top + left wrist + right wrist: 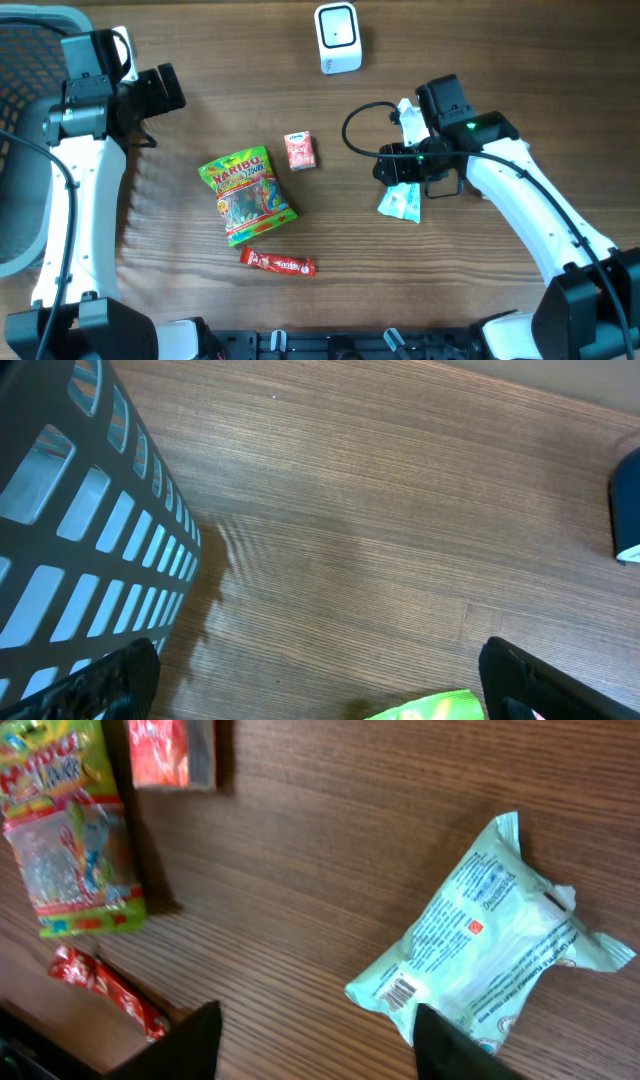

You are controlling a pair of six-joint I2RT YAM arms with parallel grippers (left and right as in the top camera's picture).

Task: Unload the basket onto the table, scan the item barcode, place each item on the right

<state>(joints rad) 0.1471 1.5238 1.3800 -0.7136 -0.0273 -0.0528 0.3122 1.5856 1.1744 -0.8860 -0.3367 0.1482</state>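
Note:
A mint-green packet lies flat on the wooden table with its barcode facing up near one corner. My right gripper hovers over it, open, with nothing between the fingers; the right finger overlaps the packet's edge. Overhead, the packet sits just below the right gripper. A white scanner stands at the back centre. My left gripper is open at the far left, and bare wood and the edge of the green Haribo bag show between its fingers in the left wrist view.
A green Haribo bag, a small red packet and a red bar lie mid-table. A dark slotted basket stands at the left edge, close to the left arm. A black cable loops beside the right wrist.

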